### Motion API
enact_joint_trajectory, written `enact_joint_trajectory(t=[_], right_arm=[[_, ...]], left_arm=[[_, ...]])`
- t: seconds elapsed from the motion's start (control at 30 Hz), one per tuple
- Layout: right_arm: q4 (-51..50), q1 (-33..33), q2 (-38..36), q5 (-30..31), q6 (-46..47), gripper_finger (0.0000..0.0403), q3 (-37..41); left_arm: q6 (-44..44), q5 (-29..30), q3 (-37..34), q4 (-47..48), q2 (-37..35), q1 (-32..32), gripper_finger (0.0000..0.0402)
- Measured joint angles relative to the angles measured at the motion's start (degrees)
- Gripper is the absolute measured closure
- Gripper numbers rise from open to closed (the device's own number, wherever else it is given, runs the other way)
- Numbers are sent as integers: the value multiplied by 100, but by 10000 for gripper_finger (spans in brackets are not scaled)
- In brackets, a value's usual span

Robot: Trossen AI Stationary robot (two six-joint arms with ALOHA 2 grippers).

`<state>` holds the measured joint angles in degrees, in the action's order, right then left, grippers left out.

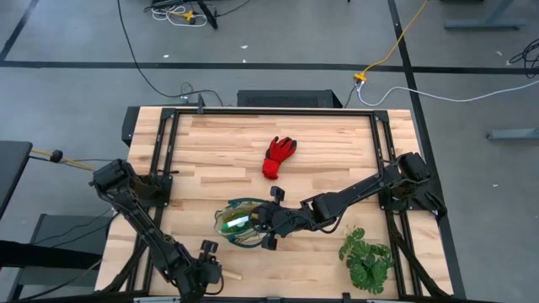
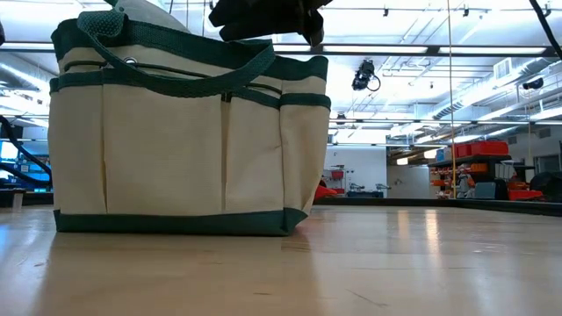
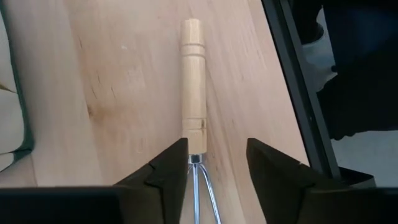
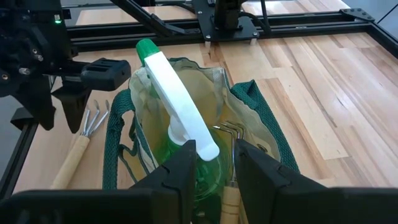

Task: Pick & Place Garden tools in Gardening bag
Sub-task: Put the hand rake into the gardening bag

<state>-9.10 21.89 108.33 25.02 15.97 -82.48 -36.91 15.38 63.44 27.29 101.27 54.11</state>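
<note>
While right gripper point(image 4: 211, 163) hovers part open over the gardening bag point(image 2: 176, 149), left gripper point(image 3: 216, 163), fingers spread astride the rake point(image 3: 193, 87), risks pinching prongs rather than handle.

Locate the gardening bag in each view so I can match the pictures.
High view: gardening bag lies low centre, under the right pincer.
Low view: the bag fills the left half.
Left wrist view: only an edge of it shows at the far left.
Right wrist view: its open mouth sits centre.
Shared landmark: the green spray bottle inside it.
</note>
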Motion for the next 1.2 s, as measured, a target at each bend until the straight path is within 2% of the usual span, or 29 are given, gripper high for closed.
enact_joint_trajectory(t=[0.2,0.7,0.83,1.03,1.2], right_arm=[[0,1,0,0,0,291,0],[2,0,0,0,0,291,0],[4,0,0,0,0,291,0],[11,0,0,-1,0,291,0],[17,0,0,-1,0,291,0]], left_arm=[[2,257,0,-22,0,0,216],[-29,290,-7,-66,10,-2,216],[-143,296,-7,-64,205,-31,216],[-146,-39,-13,-95,556,-81,216],[-143,61,-9,-180,633,-103,216]])
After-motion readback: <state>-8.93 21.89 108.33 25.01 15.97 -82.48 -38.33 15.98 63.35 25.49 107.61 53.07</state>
